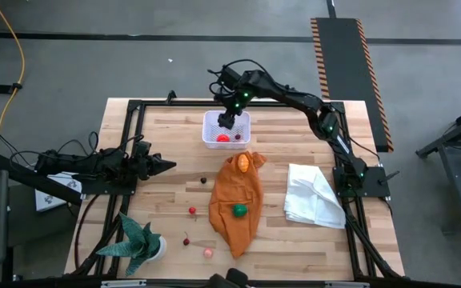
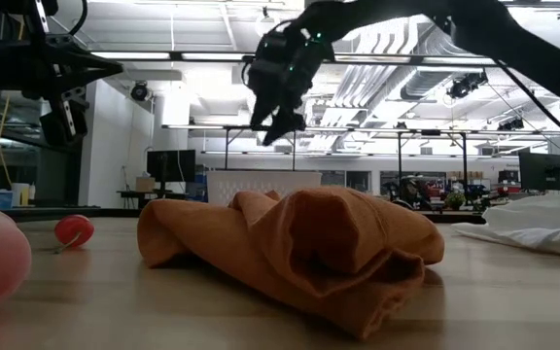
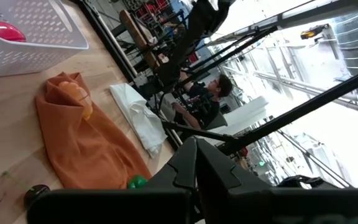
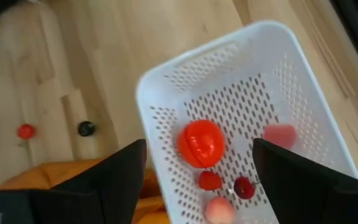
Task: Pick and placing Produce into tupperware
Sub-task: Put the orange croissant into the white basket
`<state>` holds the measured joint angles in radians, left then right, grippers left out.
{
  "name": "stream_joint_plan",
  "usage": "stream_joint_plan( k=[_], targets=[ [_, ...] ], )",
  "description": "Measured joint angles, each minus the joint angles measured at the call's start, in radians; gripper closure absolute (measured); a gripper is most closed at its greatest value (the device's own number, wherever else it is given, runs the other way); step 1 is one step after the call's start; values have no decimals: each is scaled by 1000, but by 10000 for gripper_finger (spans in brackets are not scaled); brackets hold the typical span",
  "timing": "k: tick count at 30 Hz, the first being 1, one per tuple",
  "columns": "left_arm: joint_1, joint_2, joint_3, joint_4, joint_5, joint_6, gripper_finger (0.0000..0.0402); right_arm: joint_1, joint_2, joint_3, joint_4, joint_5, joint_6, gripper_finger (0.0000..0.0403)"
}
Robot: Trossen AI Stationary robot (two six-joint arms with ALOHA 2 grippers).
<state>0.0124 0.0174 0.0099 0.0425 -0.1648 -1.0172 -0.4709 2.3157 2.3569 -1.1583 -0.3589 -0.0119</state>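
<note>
White perforated tupperware (image 4: 247, 93), red produce (image 4: 201, 143) inside

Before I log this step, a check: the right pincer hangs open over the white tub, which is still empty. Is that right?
One thing is wrong: the white tub is not empty. The right wrist view shows a big red piece and several smaller red and pink ones on its dotted base. The rest holds: the right pincer does hang open over the tub.
</note>
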Motion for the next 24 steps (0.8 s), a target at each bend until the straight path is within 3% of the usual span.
stream_joint_plan(
  k=[15,24],
  targets=[
    [0,0,0,-9,60,3,401,47,-209,-1,-35,-89,-28,123],
    [0,0,0,-11,68,23,401,97,-344,-1,-38,-87,12,193]
  ],
)
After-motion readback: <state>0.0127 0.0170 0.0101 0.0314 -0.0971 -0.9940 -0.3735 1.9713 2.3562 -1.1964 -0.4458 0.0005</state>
